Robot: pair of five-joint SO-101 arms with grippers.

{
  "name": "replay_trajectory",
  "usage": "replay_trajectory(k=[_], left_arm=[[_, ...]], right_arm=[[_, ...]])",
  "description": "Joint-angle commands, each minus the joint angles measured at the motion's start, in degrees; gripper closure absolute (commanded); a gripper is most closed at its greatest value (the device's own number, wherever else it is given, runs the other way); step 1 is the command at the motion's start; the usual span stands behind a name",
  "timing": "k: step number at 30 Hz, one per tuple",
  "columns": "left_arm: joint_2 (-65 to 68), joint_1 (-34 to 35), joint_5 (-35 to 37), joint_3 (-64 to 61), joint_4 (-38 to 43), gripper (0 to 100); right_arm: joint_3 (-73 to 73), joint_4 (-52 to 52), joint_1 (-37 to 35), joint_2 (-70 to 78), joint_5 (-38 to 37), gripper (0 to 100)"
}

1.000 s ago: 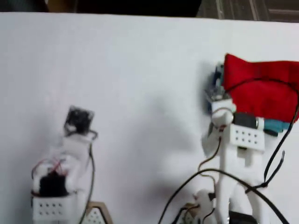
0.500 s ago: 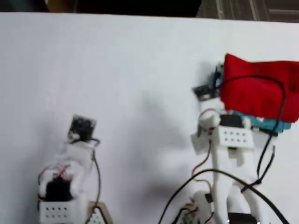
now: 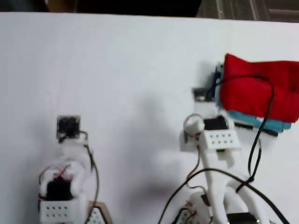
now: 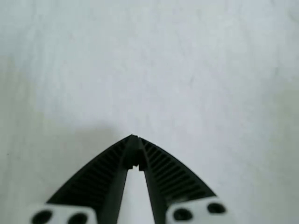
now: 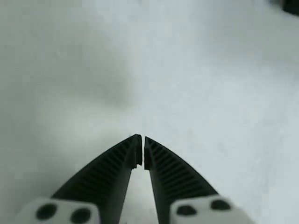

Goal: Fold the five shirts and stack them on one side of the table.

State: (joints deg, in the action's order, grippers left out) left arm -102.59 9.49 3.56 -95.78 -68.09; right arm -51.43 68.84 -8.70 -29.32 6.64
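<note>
A folded stack of shirts lies at the table's right edge, with a red shirt (image 3: 259,88) on top and a teal one (image 3: 264,123) peeking out beneath it. The right arm (image 3: 210,135) stands just left of the stack, its head beside the pile's left edge and apart from it. My right gripper (image 5: 141,140) is shut on nothing above bare table. The left arm (image 3: 65,140) is at the near left, far from the shirts. In its wrist view, my left gripper (image 4: 134,140) is shut and empty over the white tabletop (image 4: 149,70).
The white table (image 3: 121,70) stretches bare across the middle and far side. A black cable loops from the right arm over the stack's left part. The arm bases sit at the near edge.
The right arm has moved a little left, away from the stack. The left arm's head has shifted slightly left.
</note>
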Motion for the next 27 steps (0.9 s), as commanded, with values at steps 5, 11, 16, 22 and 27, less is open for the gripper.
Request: replay_trajectory(k=[5, 11, 16, 22, 27], left_arm=[[-1.76, -0.35, 0.44, -1.27, -1.23, 97], [-1.76, -0.35, 0.44, -1.27, -2.46, 97], [-1.76, -0.35, 0.44, -1.27, -2.46, 97], [-1.76, -0.35, 0.44, -1.27, -2.37, 97], [-1.76, -0.35, 0.44, -1.27, -2.37, 97]], right_arm=[[-0.44, -6.37, -2.95, -2.24, -6.68, 97.4], [-0.88, -8.84, 4.53, -3.03, -4.31, 97.7], [-7.65, -8.92, 13.14, -12.0, -3.43, 97.7], [-23.3, -8.75, 14.29, -34.86, -10.29, 97.8], [-36.84, -5.41, 14.37, -60.35, -13.36, 97.8]])
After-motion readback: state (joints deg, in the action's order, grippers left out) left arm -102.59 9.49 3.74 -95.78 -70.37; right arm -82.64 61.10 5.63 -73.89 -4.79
